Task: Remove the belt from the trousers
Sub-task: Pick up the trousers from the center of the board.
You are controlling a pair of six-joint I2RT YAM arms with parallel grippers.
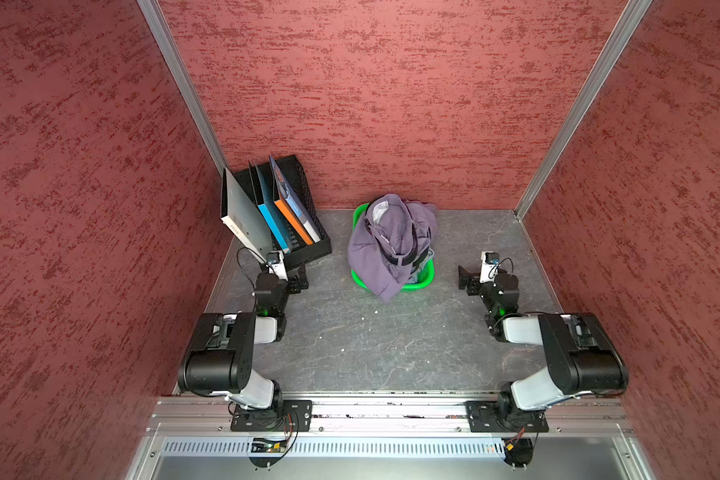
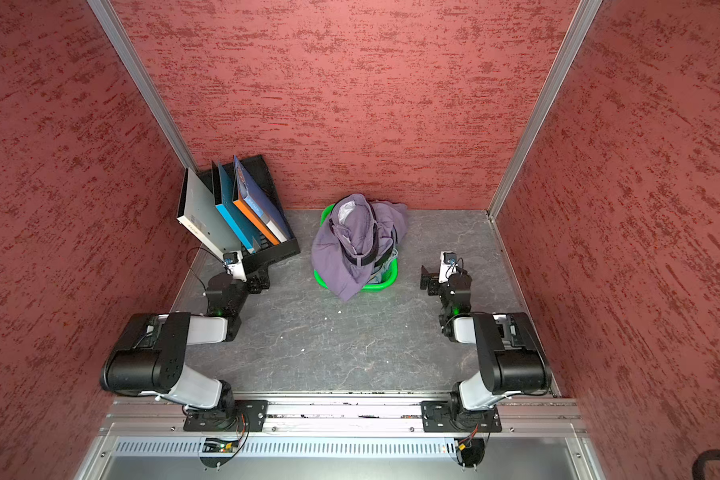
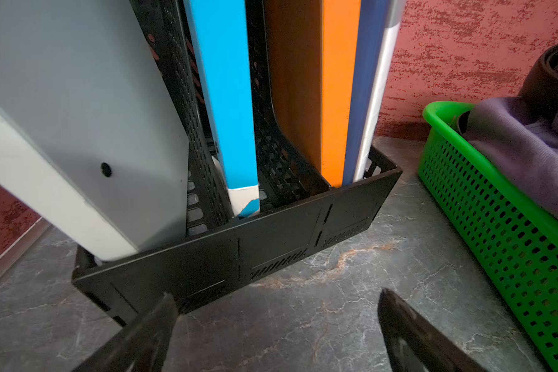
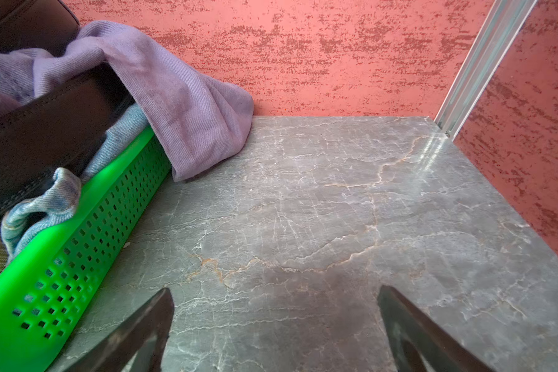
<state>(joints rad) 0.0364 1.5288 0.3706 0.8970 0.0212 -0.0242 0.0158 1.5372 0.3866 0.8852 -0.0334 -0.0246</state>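
The belt [image 1: 406,259] showed as a long, wide dark-brown band threaded through the waistband of the purple-grey trousers [image 1: 385,232]; its buckle could not be made out. The trousers sat heaped in a green basket [image 4: 87,244] at the back middle of the table [image 1: 391,353], one leg spilling over the near rim, with light-blue denim [image 4: 42,206] tucked beneath them. A black file rack [image 1: 308,249] of folders stood to the left. The left gripper [image 3: 276,306] faced the foot of that rack, and the right gripper [image 4: 276,302] hung over bare table beside the basket. Both had their jaws spread wide and held nothing. By the look of it, no step had begun, only the approach. The next move probably called for one gripper to pin the waistband while the other found the belt's free end and drew it along the loops.
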